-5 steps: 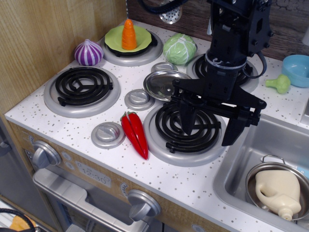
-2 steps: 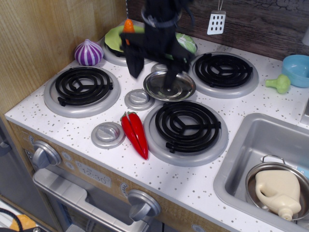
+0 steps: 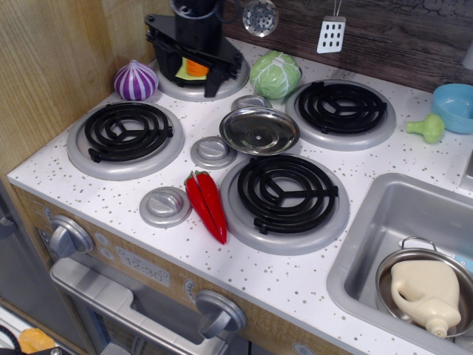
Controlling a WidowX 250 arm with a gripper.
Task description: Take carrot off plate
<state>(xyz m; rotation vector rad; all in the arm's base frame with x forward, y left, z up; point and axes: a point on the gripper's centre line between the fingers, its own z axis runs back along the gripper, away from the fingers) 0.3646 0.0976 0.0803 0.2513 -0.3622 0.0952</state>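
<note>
The orange carrot point(image 3: 196, 68) stands on the lime-green plate point(image 3: 182, 72) on the back-left burner. Only a small part of each shows between the black gripper parts. My gripper point(image 3: 194, 72) has moved over the plate. It is open, with one finger point(image 3: 165, 65) left of the carrot and the other point(image 3: 219, 77) to its right. I cannot tell whether the fingers touch the carrot.
A purple onion point(image 3: 135, 80) lies left of the plate and a green cabbage point(image 3: 275, 74) to its right. A silver lid point(image 3: 259, 130) and red chili peppers point(image 3: 207, 201) lie mid-stove. A blue bowl point(image 3: 452, 103) is at the far right. The sink point(image 3: 369, 222) holds a pot.
The gripper moved from above the front-right burner to the back left at about the same height, over the plate, so its fingers now straddle the carrot and hide most of it.
</note>
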